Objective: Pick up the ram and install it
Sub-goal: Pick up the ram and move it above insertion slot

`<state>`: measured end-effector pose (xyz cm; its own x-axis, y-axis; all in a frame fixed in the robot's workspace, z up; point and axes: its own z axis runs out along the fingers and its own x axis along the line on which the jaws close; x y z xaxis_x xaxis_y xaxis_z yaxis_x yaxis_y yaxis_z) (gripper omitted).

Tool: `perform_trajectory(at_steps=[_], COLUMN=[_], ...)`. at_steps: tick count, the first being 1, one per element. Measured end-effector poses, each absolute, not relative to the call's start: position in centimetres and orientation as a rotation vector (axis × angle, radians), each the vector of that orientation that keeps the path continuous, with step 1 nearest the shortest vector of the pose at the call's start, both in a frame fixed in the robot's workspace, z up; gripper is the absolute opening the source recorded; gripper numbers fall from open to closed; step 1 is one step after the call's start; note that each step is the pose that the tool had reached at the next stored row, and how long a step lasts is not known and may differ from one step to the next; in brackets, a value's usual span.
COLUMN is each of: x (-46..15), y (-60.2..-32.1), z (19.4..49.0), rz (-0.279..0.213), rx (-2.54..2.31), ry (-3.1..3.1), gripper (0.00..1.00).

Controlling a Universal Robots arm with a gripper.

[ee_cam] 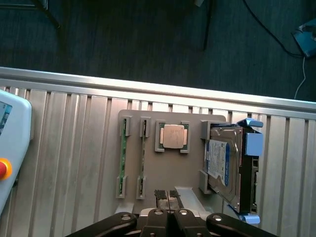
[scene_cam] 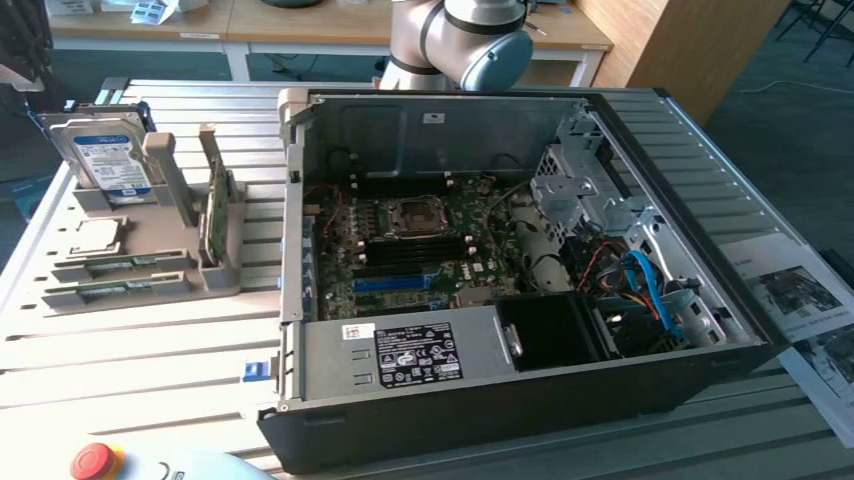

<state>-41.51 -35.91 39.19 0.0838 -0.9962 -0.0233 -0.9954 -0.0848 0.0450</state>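
The claw (ee_cam: 168,195) is hanging pinched shut, gripping nothing, near the gray holder (ee_cam: 132,163). The ram (ee_cam: 123,158) is lying slotted there beside a second stick (ee_cam: 143,158), on the tabletop (scene_cam: 134,350) at the exterior view's left.

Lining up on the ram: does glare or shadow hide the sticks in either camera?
Wrist view: glare streaks the table's edge rail, clear of the evenly lit ram sticks. Exterior view: sticks plainly lit on the holder; deep shadow sits inside the computer case.

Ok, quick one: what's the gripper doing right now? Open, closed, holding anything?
Gripper: closed, holding nothing. The ram sticks sit in the gray holder on the table.
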Motion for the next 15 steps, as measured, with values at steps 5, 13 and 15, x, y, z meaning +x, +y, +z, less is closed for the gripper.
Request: perform_trajectory(at_steps=[5, 13, 15], x=[-41.51, -41.51, -41.51], y=[-35.9, -35.91, -35.91], z=[39.19, 38.83, 38.63], rz=[-0.074, -0.074, -0.074], rx=[2.302, 2.302, 2.302], ry=[-2.111, -2.111, -2.111], gripper=[0.1, 0.1, 0.1])
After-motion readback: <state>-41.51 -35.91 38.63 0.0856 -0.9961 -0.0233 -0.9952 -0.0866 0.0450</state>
